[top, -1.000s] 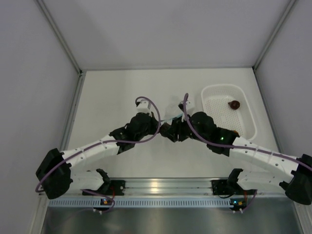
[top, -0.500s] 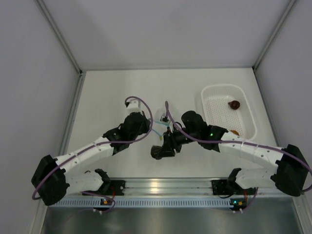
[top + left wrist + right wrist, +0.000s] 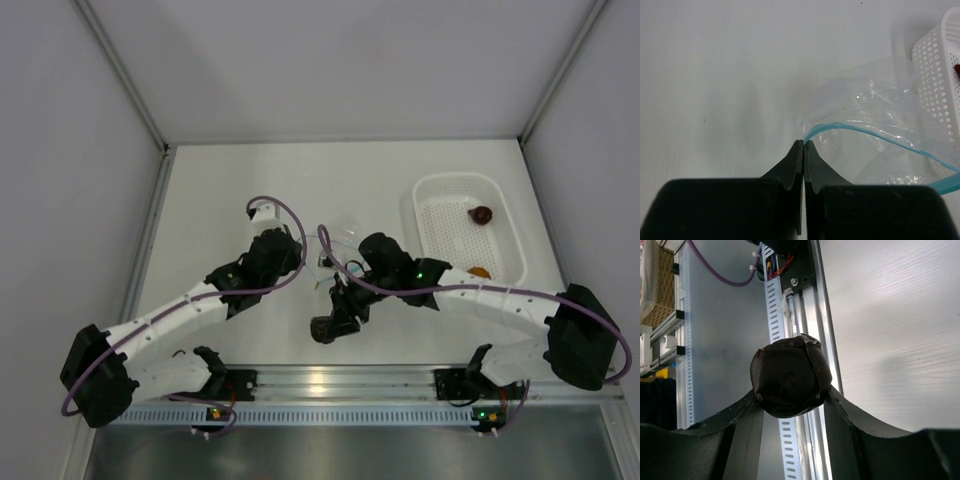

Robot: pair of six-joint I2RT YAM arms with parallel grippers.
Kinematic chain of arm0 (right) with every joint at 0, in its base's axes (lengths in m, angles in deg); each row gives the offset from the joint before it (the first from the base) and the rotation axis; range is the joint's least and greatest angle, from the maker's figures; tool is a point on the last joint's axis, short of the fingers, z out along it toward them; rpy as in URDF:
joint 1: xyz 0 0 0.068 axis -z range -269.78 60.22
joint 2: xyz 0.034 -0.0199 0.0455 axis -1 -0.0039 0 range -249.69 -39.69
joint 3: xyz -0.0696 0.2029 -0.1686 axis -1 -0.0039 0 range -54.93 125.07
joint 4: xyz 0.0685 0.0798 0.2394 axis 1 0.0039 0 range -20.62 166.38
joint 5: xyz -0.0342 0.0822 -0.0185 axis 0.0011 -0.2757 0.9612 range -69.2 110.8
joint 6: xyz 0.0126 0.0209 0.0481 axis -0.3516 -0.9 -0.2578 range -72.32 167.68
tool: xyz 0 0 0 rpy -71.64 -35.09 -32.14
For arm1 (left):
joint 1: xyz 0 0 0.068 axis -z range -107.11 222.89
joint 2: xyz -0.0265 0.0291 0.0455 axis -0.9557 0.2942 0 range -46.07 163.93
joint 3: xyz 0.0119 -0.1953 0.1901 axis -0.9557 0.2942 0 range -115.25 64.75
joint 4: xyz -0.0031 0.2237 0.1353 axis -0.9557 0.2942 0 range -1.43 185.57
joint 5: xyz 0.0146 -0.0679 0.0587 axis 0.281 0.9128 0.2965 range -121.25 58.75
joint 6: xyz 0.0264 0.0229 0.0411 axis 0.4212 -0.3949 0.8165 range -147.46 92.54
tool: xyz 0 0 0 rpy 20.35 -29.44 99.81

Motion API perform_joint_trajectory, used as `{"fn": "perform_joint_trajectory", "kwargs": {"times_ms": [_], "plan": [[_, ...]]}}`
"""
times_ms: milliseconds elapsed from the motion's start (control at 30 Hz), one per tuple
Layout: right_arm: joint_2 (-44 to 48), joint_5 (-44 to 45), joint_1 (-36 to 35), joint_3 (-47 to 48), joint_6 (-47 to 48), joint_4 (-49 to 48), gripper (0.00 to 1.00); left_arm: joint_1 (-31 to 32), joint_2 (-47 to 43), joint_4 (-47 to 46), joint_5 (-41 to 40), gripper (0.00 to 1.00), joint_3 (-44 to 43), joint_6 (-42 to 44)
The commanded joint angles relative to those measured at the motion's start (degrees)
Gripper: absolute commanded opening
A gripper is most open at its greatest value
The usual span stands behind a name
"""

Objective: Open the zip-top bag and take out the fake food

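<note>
The clear zip-top bag (image 3: 875,125) hangs crumpled above the table, its light blue zip strip (image 3: 865,131) curving away from my left gripper (image 3: 804,143), which is shut on the strip's end. In the top view the bag (image 3: 340,240) sits between the two arms, with my left gripper (image 3: 308,266) at its left edge. My right gripper (image 3: 790,392) is shut on the dark purple-black food piece (image 3: 790,375) and holds it in front of the bag, near the front rail (image 3: 322,328). A maroon piece (image 3: 482,214) and an orange piece (image 3: 480,270) lie in the basket.
The white perforated basket (image 3: 505,235) stands at the right, close to the bag; its wall shows in the left wrist view (image 3: 935,75). The metal rail (image 3: 810,315) runs along the table's near edge, just under my right gripper.
My right gripper has swung from the bag toward the near edge, carrying the dark piece. My left gripper has drawn slightly back and left, still holding the zip strip.
</note>
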Motion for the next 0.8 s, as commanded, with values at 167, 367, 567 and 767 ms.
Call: {"fn": "perform_joint_trajectory", "kwargs": {"times_ms": [167, 367, 567, 767], "plan": [[9.08, 14.1, 4.56, 1.83, -5.82, -1.97, 0.17, -0.67, 0.59, 1.65, -3.73, 0.0, -3.46, 0.63], [17.43, 29.41, 15.38, 1.12, -10.23, 4.36, 0.17, -1.38, -0.91, 2.53, -4.08, 0.0, -2.4, 0.63], [25.79, 41.52, 26.8, -3.01, -14.8, 5.93, 0.17, -1.82, -1.17, 6.75, -6.01, 0.0, -4.33, 2.12], [22.83, 58.93, 34.28, -3.27, -13.23, 12.26, 0.19, -3.13, -3.36, 10.08, -6.45, 0.0, -5.74, 4.14]]}}
